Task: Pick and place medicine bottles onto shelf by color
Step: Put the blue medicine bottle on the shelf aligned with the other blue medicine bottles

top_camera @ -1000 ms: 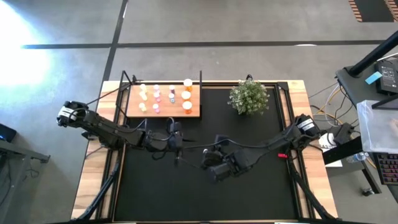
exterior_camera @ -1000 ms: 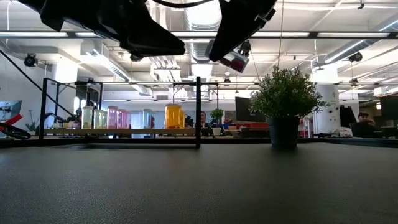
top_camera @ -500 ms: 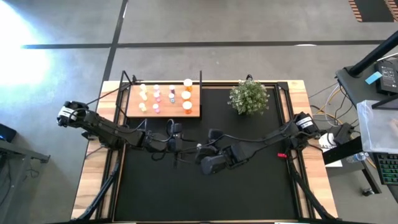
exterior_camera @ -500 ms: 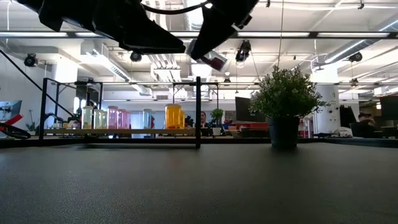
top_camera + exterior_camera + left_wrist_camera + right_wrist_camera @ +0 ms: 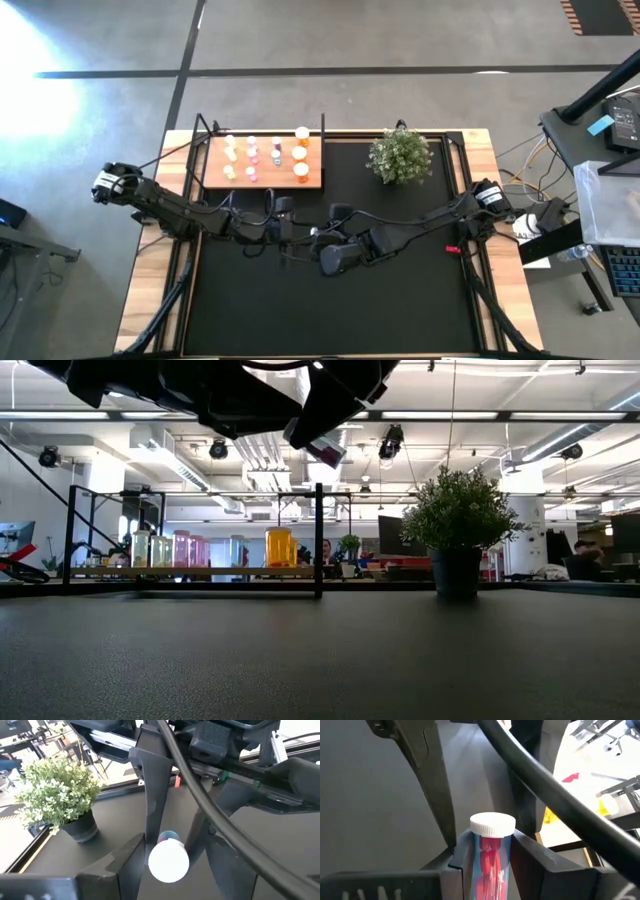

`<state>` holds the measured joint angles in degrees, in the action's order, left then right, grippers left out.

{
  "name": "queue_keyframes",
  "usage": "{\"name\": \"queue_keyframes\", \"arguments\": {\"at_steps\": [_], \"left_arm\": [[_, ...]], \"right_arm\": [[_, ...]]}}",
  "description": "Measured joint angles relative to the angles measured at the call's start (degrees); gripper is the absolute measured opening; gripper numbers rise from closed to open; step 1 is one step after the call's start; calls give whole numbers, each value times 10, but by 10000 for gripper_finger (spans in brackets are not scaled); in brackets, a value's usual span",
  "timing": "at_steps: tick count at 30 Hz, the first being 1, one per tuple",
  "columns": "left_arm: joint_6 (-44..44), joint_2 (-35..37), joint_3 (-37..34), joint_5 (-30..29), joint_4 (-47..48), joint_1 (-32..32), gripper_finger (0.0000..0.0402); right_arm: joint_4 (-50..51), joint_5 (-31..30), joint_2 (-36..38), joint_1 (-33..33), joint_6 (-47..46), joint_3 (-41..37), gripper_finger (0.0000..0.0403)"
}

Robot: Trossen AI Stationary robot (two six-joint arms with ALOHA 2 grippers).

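Observation:
A medicine bottle (image 5: 492,855) with a white cap and red-pink contents is held high above the black mat (image 5: 330,310), also seen in the low view (image 5: 322,452). My right gripper (image 5: 491,840) is shut on it, left of the mat's middle (image 5: 318,250). My left gripper (image 5: 302,240) faces it from the left and is open. Its fingers (image 5: 437,790) stand on either side of the bottle's cap (image 5: 169,861) with small gaps. The shelf (image 5: 212,160) stands at the far left with several bottles (image 5: 278,547) upright on its board. My right gripper pinches the bottle's body (image 5: 492,865) between its two fingers, just behind the cap. The bottle lies along the fingers, and its capped end (image 5: 492,826) sticks out past the fingertips toward the left gripper. It is tilted and lifted clear of the mat.
A small green potted plant (image 5: 400,157) stands on the mat at the far side, right of the shelf. The shelf's thin black posts (image 5: 318,540) rise at its edges. Cables run along both arms. The near half of the mat is bare.
My right gripper has carried the bottle toward the table's left edge and slightly toward the far edge, up to the left gripper, and has rolled as it went. The bottle has stayed in its fingers, clear of the mat.

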<state>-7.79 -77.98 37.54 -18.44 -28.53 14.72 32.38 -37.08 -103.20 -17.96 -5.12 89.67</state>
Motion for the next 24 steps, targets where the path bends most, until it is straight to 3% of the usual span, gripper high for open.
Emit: {"name": "queue_keyframes", "arguments": {"at_steps": [24], "left_arm": [[46,-1,-2,-36,7,-1,192]], "right_arm": [[-12,-31,-1,0,37,-1,98]]}}
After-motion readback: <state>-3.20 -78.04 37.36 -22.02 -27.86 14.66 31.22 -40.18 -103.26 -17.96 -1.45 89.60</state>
